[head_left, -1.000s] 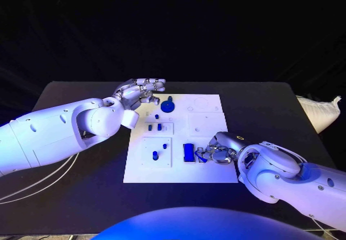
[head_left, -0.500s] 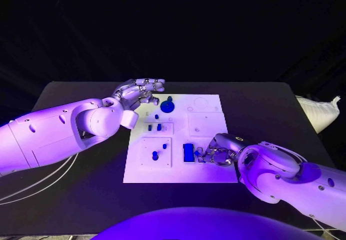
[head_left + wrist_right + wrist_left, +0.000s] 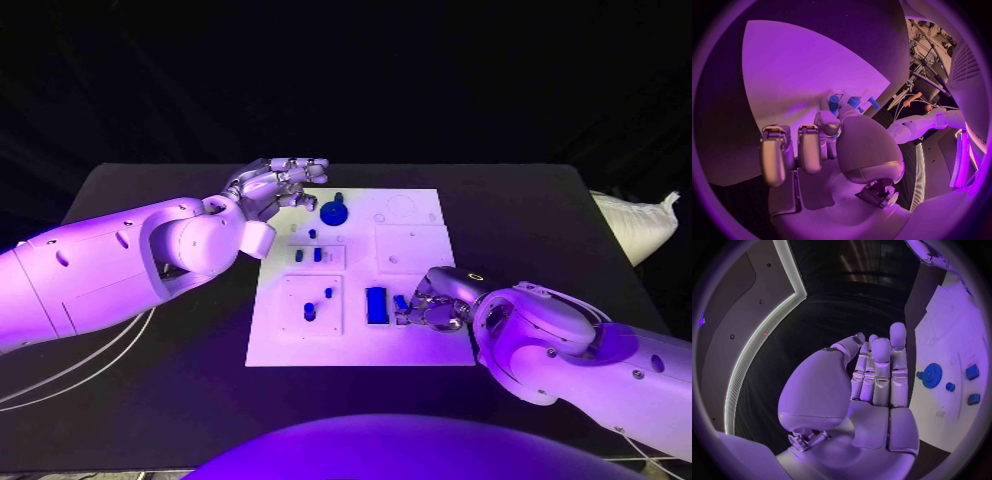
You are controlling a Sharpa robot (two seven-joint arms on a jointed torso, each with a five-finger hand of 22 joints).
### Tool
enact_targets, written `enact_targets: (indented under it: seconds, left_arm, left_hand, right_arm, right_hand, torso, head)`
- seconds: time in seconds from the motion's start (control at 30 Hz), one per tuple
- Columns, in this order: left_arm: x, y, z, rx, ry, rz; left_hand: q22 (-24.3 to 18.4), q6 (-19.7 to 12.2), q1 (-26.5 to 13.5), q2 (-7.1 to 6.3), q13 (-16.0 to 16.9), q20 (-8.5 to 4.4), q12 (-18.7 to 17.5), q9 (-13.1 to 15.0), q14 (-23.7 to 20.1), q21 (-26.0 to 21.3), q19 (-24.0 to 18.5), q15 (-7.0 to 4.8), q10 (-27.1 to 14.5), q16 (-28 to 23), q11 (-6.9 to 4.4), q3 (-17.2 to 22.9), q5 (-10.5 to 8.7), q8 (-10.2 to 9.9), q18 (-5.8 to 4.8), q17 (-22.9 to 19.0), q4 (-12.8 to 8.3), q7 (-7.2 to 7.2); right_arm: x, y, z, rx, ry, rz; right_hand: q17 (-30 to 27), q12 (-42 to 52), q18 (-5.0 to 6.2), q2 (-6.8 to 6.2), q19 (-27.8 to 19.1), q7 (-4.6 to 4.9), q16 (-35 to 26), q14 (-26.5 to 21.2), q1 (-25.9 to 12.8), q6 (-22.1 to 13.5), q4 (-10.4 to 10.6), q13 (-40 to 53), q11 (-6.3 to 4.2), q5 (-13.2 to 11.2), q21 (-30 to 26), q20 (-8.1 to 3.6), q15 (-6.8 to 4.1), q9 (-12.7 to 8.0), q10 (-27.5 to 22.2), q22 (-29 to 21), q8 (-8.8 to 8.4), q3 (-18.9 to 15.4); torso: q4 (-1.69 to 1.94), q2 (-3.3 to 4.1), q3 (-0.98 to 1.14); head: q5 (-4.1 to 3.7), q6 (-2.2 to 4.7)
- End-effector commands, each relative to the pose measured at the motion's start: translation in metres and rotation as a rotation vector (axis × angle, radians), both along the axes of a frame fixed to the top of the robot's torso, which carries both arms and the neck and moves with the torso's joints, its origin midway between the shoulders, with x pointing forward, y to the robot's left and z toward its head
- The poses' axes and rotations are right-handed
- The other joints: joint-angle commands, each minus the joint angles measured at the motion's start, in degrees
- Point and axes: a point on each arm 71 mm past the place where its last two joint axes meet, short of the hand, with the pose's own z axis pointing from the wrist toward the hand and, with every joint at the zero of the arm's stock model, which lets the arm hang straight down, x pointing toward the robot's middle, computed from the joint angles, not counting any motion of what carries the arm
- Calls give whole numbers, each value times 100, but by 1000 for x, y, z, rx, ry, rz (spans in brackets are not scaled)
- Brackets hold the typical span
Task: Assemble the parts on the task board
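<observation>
The white task board (image 3: 418, 345) lies mid-table. On it are a blue gear (image 3: 335, 212), a few short blue pegs (image 3: 309, 255), two small blue pieces (image 3: 310, 312) and an upright blue block (image 3: 376, 304). My right hand (image 3: 436, 306) hovers over the board just right of the block, fingers curled, pinching a small blue part (image 3: 401, 301) against its thumb. In the right wrist view my right hand (image 3: 826, 145) shows blue pegs (image 3: 853, 101) beyond its fingertips. My left hand (image 3: 280, 181) hovers at the board's far left corner, open and holding nothing, its fingers (image 3: 879, 370) straight, with the gear (image 3: 929, 375) beside them.
The board (image 3: 954, 325) has blank raised square panels (image 3: 414, 245) on its right half. Black table surface (image 3: 548, 220) surrounds it on all sides. A white bag (image 3: 639, 225) lies off the table's right edge. My left forearm (image 3: 130, 260) crosses the table's left side.
My right hand has shifted slightly over the board beside the blue block, and the small blue part in its fingers sits at about the same height. The left hand has not moved.
</observation>
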Motion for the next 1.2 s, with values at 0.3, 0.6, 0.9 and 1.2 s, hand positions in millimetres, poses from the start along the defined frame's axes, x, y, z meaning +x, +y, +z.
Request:
enact_targets:
  seconds: [0.3,0.6,0.9,1.2]
  left_arm:
    - [-1,-2,1,-8,-7,-16]
    - [-1,-2,1,-8,-4,-18]
    - [0,-1,1,-7,-3,-19]
    - [0,-1,1,-7,-2,-19]
  left_hand:
    - [-18,-53,-10,47,10,2,34,1,-42,-33,-29,11,-49,-32,-6,-9,14,36,102,-20,-14,-6]
    - [-22,-53,-12,48,10,2,36,1,-44,-41,-32,12,-50,-35,-6,-10,14,37,103,-26,-13,-6]
    - [-22,-53,-12,48,10,2,36,1,-44,-41,-32,12,-50,-35,-6,-10,14,37,103,-26,-13,-6]
    - [-22,-53,-12,48,10,2,36,1,-44,-41,-32,12,-50,-35,-6,-10,14,37,103,-26,-13,-6]
  right_arm:
    - [-1,2,-1,-1,4,16]
    - [-3,3,-1,7,15,19]
    - [-2,3,1,9,0,17]
    - [-2,0,2,4,-19,17]
  right_hand:
    - [435,70,-124,170,430,-10,84,398,-33,40,113,55,-4,262,49,-20,-32,3,78,1208,33,149]
    - [482,92,-130,-5,442,0,111,404,-431,84,409,95,9,389,66,-7,-20,2,111,1229,46,-21]
    - [497,80,-130,-62,442,-12,112,403,-1089,115,440,133,2,-76,68,-9,-23,11,129,1234,61,-591]
    - [491,45,-129,-24,441,-9,103,401,-1157,104,410,143,5,-529,65,-7,-22,21,125,1234,65,-882]
  torso:
    - [-1,2,0]
    - [4,1,1]
    - [4,4,1]
    - [10,3,3]
  head:
    - [-21,-11]
    - [-16,-20]
    - [-19,-21]
    - [-26,-23]
